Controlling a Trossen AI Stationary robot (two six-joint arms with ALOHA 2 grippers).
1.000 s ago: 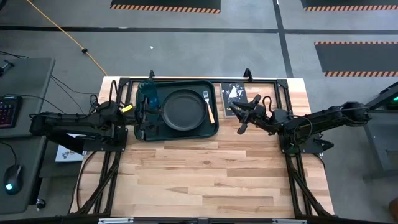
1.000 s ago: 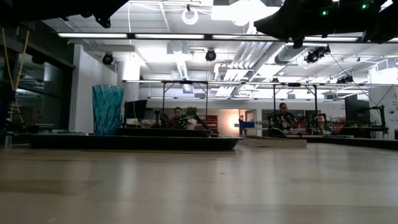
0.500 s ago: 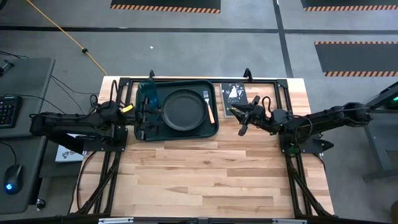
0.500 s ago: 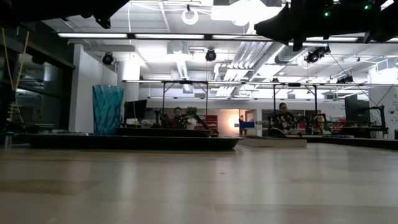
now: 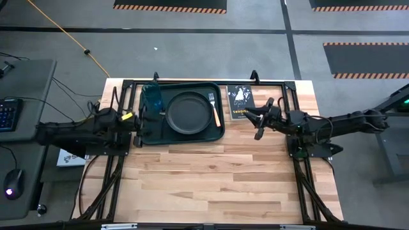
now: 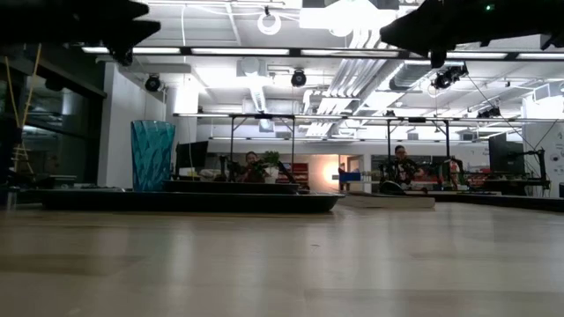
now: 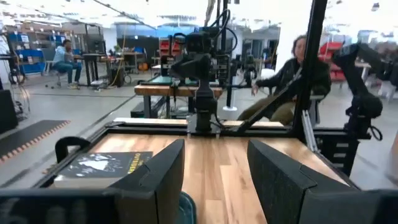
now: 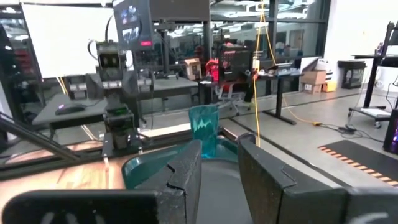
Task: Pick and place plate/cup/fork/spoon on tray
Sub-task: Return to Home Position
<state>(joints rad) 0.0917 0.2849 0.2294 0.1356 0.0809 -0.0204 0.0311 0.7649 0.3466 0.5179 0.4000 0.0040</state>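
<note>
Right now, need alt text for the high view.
Top-down: a green tray at the table's far edge holds a black plate, a teal cup and a fork. The left hand sits at its left end, the right hand beside a black book.

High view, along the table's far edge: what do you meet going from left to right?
Left gripper → cup → plate → fork → black book → right gripper.

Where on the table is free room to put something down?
The whole near half of the table, in front of the tray and between the two arms, is bare wood. The far strip is crowded: tray, black book, right gripper.
</note>
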